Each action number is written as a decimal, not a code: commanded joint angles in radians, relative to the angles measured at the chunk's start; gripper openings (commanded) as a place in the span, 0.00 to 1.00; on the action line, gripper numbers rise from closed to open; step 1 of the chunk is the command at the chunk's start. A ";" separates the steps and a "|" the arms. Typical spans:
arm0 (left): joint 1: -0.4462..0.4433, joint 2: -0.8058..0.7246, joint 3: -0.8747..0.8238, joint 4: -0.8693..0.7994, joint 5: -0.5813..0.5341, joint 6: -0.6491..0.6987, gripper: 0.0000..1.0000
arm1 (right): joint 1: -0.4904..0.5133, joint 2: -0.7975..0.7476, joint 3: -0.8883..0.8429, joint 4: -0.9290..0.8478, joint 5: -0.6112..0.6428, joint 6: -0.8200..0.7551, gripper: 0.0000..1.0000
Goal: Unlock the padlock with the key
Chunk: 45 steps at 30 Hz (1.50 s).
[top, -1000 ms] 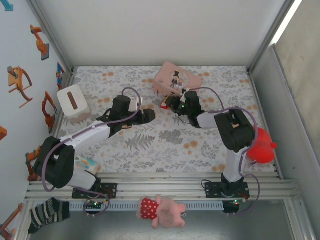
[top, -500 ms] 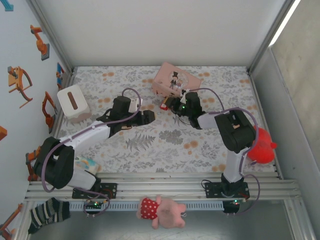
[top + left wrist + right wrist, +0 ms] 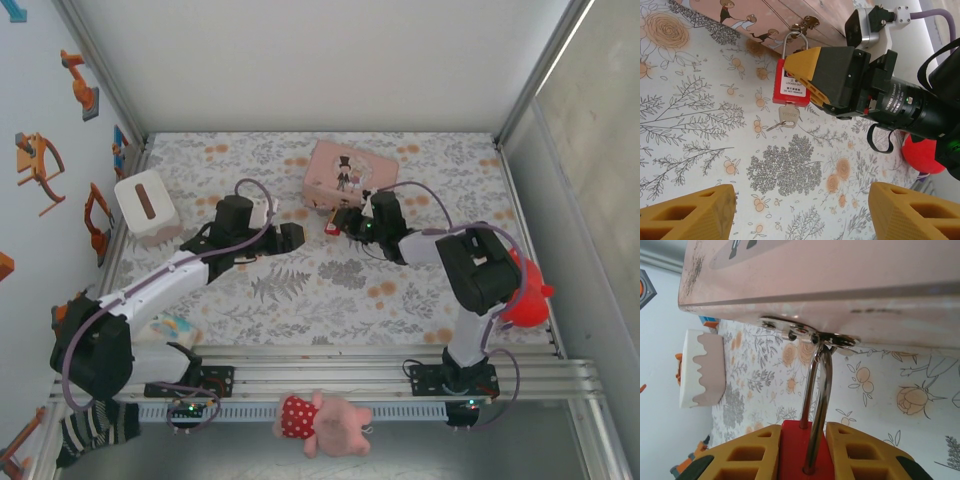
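The small red padlock [image 3: 790, 85] hangs by its silvery shackle [image 3: 817, 390] from the hasp of the pink box [image 3: 350, 172]. My right gripper [image 3: 802, 455] is shut on the padlock's red body [image 3: 802, 452], one yellow finger [image 3: 745, 455] on each side. In the left wrist view the key [image 3: 787, 117] sticks out of the padlock's underside, with nothing holding it. My left gripper [image 3: 800, 215] is open, well apart from the key, with bare tablecloth between its fingers [image 3: 690, 212]. From above, the left gripper [image 3: 288, 237] sits left of the padlock [image 3: 332, 226].
A white tissue box [image 3: 147, 207] stands at the table's left. A red plastic toy [image 3: 525, 290] lies by the right arm's elbow at the right edge. A pink plush pig [image 3: 320, 420] rests on the front rail.
My left gripper has backed a little to the left, away from the padlock, with its jaws spreading wider. The pink box and the right gripper have shifted slightly.
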 commanded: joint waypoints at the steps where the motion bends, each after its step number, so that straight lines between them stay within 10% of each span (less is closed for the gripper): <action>1: -0.006 -0.048 -0.002 -0.050 -0.010 0.001 0.73 | 0.007 -0.083 0.002 0.045 -0.061 -0.020 0.00; 16: 0.014 -0.030 0.042 -0.075 0.039 0.001 0.78 | 0.007 -0.177 -0.038 -0.054 -0.103 -0.103 0.00; 45: 0.046 0.408 0.066 0.590 0.328 -0.371 0.72 | 0.005 -0.172 -0.048 -0.039 -0.197 -0.095 0.00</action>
